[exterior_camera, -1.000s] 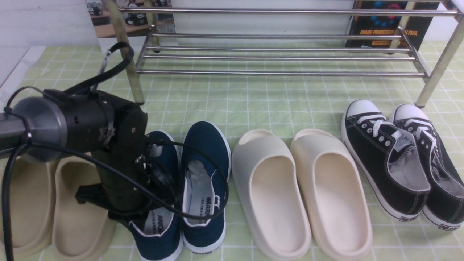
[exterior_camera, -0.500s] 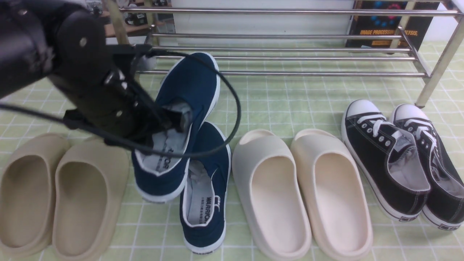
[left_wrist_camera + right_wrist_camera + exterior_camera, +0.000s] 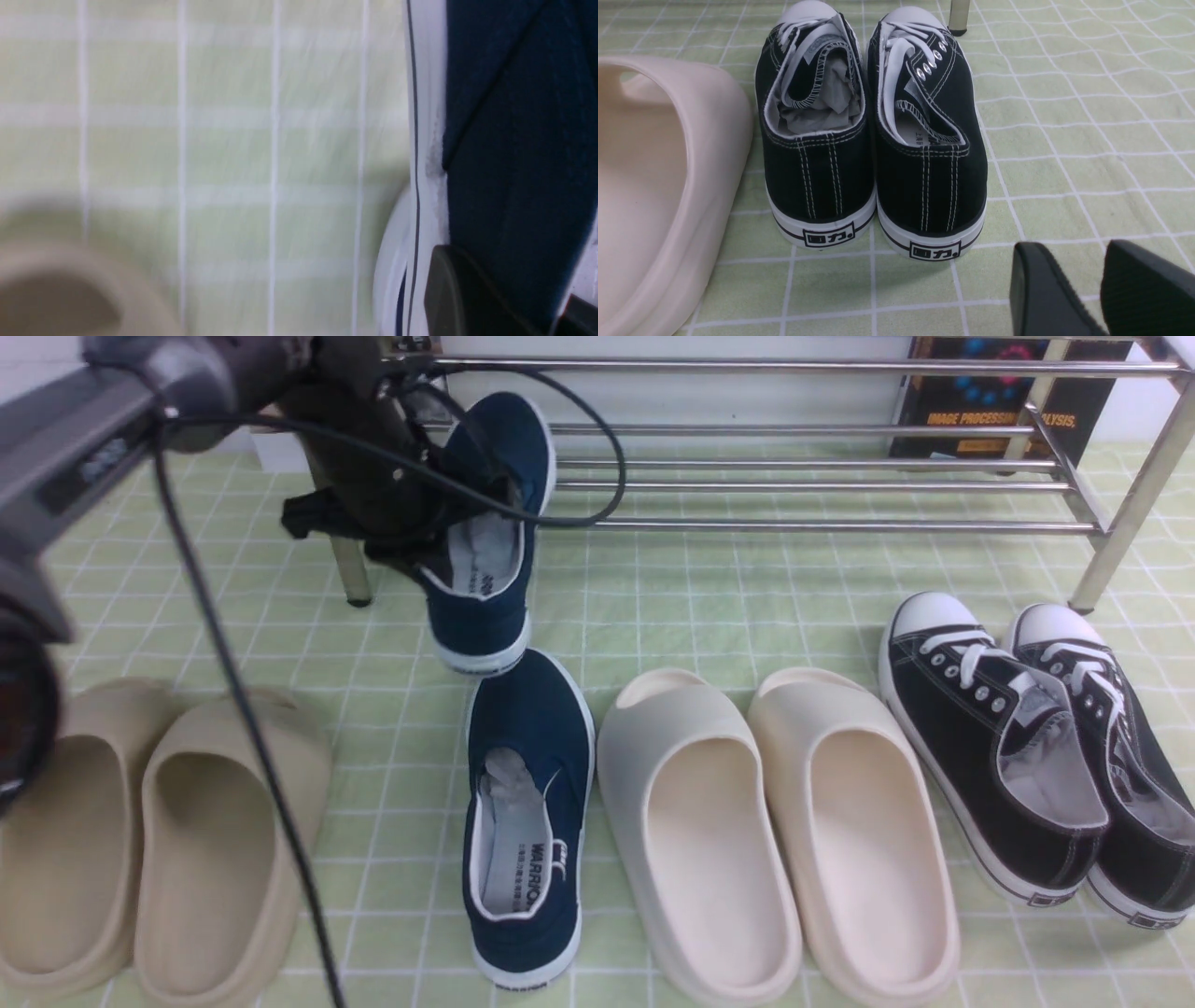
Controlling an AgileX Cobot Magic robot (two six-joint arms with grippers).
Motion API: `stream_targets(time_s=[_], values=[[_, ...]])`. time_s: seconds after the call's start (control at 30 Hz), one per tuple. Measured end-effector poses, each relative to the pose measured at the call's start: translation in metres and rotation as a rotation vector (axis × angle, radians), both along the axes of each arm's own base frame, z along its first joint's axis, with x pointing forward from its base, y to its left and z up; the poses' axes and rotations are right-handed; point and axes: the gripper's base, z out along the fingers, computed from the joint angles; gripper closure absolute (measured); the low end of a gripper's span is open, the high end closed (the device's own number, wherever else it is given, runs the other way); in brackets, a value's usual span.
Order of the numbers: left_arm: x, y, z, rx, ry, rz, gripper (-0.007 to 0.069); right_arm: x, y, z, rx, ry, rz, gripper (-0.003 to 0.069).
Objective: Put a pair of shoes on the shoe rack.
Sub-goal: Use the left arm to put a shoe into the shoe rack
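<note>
The left pincer [image 3: 495,499] is clamped on the collar of one navy shoe [image 3: 495,439] and holds it in the air at the left end of the shoe rack [image 3: 794,525]. Its toe is tipped up against the lower bars and its heel hangs clear of the table [image 3: 700,597]. The blurred left wrist view shows the white sole, the navy canvas and one dark finger [image 3: 458,289] pressed to the shoe.

The second navy shoe [image 3: 532,728] lies flat on the table just below the hanging heel, toe toward the rack. It sits between the beige slides [image 3: 215,840] and the cream slides [image 3: 700,821]. The right pincer [image 3: 1085,254] hovers low on the heel side of the black sneakers [image 3: 817,168] – its jaws are a little apart and hold nothing.
</note>
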Motion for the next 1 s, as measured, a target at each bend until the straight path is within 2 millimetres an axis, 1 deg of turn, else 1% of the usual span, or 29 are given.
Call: stream_targets(time_s=[0.03, 0.13, 0.17, 0.33, 0.6, 0.77, 0.93, 1.0], values=[[0.011, -0.002, 0.002, 0.003, -0.015, -0.003, 0.0615, 0.0, 0.0, 0.0, 0.0, 0.0, 0.0, 0.0419], [0.033, -0.005, -0.006, 0.036, -0.035, -0.004, 0.0615, 0.0, 0.0, 0.0, 0.0, 0.0, 0.0, 0.0419], [0.04, -0.005, -0.004, 0.047, -0.057, -0.003, 0.0615, 0.0, 0.0, 0.0, 0.0, 0.0, 0.0, 0.0419], [0.055, -0.007, -0.007, 0.056, -0.107, 0.009, 0.0615, 0.0, 0.0, 0.0, 0.0, 0.0, 0.0, 0.0419], [0.064, -0.009, -0.01, 0.031, -0.166, 0.038, 0.0607, 0.0, 0.0, 0.0, 0.0, 0.0, 0.0, 0.0419], [0.066, -0.008, -0.009, 0.028, -0.191, 0.056, 0.055, 0.0, 0.0, 0.0, 0.0, 0.0, 0.0, 0.0419], [0.068, -0.007, -0.001, 0.026, -0.237, 0.07, 0.0414, 0.0, 0.0, 0.0, 0.0, 0.0, 0.0, 0.0419], [0.067, -0.007, 0.002, 0.03, -0.244, 0.07, 0.0393, 0.0, 0.0, 0.0, 0.0, 0.0, 0.0, 0.0419]])
